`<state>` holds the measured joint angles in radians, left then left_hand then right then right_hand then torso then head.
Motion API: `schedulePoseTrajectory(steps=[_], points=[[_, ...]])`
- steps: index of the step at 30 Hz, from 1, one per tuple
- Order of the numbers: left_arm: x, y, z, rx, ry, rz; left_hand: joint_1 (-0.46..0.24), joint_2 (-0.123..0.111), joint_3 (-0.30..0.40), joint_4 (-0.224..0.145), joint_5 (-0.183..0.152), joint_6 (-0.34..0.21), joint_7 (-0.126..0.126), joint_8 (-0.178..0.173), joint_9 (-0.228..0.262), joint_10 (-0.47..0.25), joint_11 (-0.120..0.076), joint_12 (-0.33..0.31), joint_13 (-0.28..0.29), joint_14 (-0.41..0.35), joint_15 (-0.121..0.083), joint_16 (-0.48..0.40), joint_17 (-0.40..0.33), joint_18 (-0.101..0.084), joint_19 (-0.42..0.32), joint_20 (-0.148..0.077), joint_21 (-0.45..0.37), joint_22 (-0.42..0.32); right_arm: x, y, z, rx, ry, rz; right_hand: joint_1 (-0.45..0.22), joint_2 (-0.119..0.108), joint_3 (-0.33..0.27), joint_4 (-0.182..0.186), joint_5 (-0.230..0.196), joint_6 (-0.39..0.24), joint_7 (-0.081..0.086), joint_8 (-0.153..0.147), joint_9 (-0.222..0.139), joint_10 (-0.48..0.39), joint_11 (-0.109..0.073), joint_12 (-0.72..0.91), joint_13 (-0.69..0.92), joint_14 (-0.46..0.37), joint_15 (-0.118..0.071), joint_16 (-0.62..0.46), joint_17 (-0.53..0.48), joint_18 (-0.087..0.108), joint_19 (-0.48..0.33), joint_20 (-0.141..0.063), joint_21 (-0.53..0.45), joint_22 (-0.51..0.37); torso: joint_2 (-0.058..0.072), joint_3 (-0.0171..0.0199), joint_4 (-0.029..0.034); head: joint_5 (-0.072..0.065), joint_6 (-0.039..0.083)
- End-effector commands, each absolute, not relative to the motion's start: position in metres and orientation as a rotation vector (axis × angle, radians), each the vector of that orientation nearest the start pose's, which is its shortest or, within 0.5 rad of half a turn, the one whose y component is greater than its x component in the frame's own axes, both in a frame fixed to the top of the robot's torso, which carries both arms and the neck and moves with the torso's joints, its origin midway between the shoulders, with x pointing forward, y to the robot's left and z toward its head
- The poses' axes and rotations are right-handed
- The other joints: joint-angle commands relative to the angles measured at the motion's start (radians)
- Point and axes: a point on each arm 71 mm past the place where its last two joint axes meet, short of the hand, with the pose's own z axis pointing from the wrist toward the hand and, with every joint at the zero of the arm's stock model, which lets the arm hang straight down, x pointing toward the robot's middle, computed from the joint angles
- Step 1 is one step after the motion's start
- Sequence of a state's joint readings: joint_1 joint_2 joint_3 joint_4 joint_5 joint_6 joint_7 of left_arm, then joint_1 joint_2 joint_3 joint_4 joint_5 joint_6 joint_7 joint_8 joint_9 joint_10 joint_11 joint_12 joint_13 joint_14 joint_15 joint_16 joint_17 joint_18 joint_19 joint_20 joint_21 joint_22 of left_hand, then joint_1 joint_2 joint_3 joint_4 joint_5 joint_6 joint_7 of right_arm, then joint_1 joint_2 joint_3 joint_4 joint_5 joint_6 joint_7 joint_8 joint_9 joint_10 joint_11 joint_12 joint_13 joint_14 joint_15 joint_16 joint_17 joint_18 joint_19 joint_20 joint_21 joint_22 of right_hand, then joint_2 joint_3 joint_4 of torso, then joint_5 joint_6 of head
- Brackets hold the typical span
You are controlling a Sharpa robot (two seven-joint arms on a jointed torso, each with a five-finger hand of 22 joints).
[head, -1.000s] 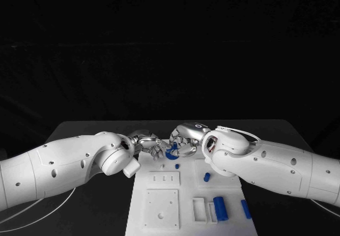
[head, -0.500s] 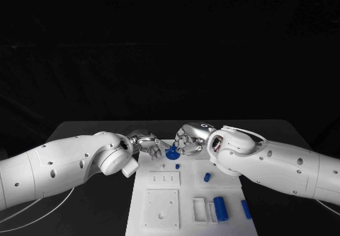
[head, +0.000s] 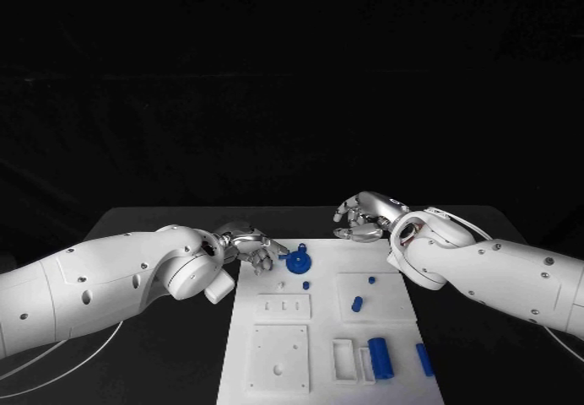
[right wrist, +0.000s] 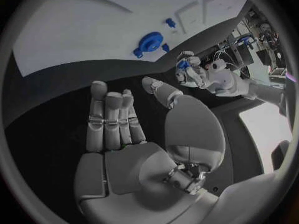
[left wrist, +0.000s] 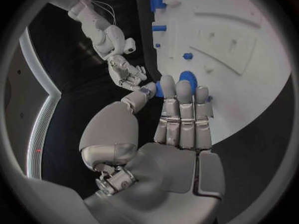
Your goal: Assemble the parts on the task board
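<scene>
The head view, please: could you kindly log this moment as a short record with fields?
Board: white task board in the middle of the black table
Round part: blue disc-shaped part near the board's far edge
Loose parts: blue cylinder, blue bar, short blue peg
Left hand: beside the disc, fingers pinched, holding a small blue part
Right hand: off the board over the table, holding nothing
Task state: parts not yet assembled
</scene>
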<state>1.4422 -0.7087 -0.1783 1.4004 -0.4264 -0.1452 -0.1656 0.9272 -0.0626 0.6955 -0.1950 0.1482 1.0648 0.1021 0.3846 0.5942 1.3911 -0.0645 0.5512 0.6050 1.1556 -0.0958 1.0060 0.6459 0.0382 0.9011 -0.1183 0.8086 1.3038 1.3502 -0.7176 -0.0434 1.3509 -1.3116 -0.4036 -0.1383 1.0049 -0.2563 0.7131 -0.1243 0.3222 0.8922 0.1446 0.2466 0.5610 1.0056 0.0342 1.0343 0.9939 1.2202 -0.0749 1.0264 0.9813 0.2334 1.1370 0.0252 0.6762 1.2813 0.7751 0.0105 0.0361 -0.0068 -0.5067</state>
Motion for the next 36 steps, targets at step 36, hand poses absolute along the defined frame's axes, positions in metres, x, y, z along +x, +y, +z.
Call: schedulePoseTrajectory(steps=[36], points=[[0.486, 0.157, -0.174, -0.182, 2.131, -0.657, -0.074, 0.032, 0.009, -0.040, 0.200, 0.167, -0.121, 0.006, 0.177, 0.048, -0.064, 0.329, 0.189, 0.095, -0.125, 0.286, 0.069, 0.015, 0.104, -0.158, 0.218, 0.004, 0.582, -0.252, -0.101, 0.570, 1.347, 0.891, -0.076, 0.113, -0.163, -0.138, 0.173, -0.022, 0.037, -0.004, -0.015, -0.205, 0.071, -0.188, -0.408, -0.221, 0.109, -0.314, -0.183, 0.009, -0.304, 0.133, -0.254, -0.065, -0.003, 0.0034, 0.0004, 0.017, -0.076]])
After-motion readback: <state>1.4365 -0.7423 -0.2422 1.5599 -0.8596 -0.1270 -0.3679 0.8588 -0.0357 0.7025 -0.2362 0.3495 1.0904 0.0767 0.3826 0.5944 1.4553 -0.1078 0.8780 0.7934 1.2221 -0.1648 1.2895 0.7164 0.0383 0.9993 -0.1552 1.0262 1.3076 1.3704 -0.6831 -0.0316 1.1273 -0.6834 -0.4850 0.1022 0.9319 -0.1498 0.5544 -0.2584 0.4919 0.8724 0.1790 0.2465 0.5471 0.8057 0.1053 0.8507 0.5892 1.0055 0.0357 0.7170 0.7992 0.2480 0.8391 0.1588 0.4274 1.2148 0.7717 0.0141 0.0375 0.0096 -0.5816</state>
